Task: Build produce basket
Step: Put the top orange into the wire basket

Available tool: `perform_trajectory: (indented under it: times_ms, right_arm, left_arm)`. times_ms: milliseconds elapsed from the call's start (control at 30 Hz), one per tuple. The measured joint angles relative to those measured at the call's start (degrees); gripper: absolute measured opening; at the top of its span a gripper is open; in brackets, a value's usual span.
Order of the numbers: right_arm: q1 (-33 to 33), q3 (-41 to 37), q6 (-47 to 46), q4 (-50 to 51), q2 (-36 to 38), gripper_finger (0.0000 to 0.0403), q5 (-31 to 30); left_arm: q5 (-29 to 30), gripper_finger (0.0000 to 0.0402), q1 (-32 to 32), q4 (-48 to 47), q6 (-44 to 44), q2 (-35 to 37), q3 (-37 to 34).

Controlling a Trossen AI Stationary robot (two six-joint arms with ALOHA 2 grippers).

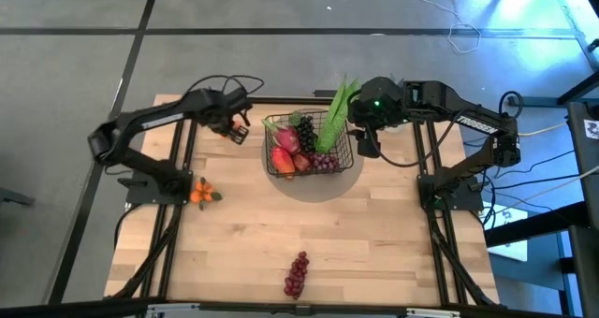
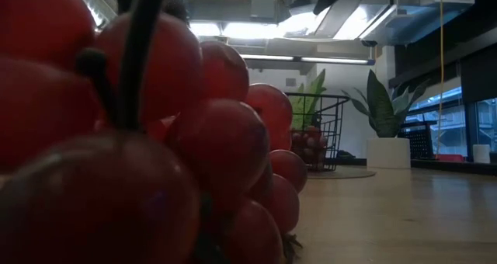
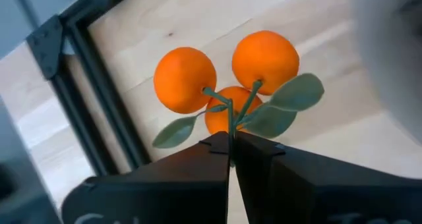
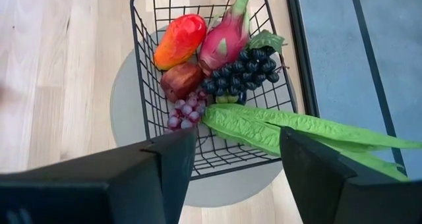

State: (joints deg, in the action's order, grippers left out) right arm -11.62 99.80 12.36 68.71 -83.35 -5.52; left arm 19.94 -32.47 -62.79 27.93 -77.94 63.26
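Basket [image 1: 309, 148] sits upper centre of high view, holding mango, dragon fruit, grapes, leafy stalk [image 4: 310, 132]. Right gripper [image 4: 234, 161] hovers over it, fingers spread, empty. Left gripper [image 3: 231, 148] holding oranges [image 3: 227, 76] up by the stem — light, rigid plastic; thin stem likely best grasp point.

In the low view, a red grape bunch [image 2: 147, 140] fills the near field, blurred and cut off at nine and twelve o'clock, hiding most of the table. Beyond it, the basket [image 2: 322, 128] shows only partly; its contents are perhaps too dim to name.
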Motion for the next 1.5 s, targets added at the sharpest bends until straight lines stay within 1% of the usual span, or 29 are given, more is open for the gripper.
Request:
perform_trajectory:
  times_ms: [167,333,433,533,633,800,933,1067,1233,1333,1500]
  right_arm:
    - [0.02,-0.01,0.0,0.19,0.0,0.0207,0.0]
    - [0.0,-0.01,0.0,0.08,0.0,0.0207,0.0]
    - [0.0,0.0,-0.02,-0.42,0.0,0.0207,0.0]
    - [0.0,-0.01,-0.02,-0.64,0.0,0.0207,0.02]
    - [0.0,0.01,-0.04,-0.93,0.0,0.0207,0.02]
    - [0.0,0.0,-0.07,-1.41,0.0,0.0207,0.03]
    - [0.0,0.01,-0.07,-1.67,0.0,0.0207,0.04]
    - [0.0,0.0,-0.07,-1.67,0.0,0.0207,0.05]
    - [0.0,0.01,-0.09,-1.65,0.0,0.0207,0.07]
    - [0.0,0.0,-0.09,-1.62,0.0,0.0207,0.09]
    - [0.0,0.0,-0.09,-1.61,0.0,0.0207,0.09]
  left_arm:
    - [-4.73,0.0,6.41,0.49,1.2,9.85,0.02]
    - [-6.21,0.0,17.03,8.59,0.89,16.83,0.02]
    - [-5.94,0.0,22.83,14.6,0.45,18.29,0.02]
    - [-5.91,0.0,27.76,20.52,-0.98,18.07,0.04]
    - [-5.08,0.0,31.04,26.59,-2.98,15.28,0.15]
    - [-3.46,0.0,31.63,33.0,-3.06,7.3,0.07]
    - [-2.47,0.0,31.15,35.85,-3.09,0.54,0.07]
    - [-1.15,0.0,29.84,36.95,-3.03,-3.96,0.04]
    - [-1.75,0.0,28.34,36.99,-3.0,-7.51,0.04]
    - [-5.41,0.0002,27.17,37.03,-2.94,-8.32,0.04]
    - [-6.01,0.0023,26.41,37.49,-2.61,-8.79,0.04]
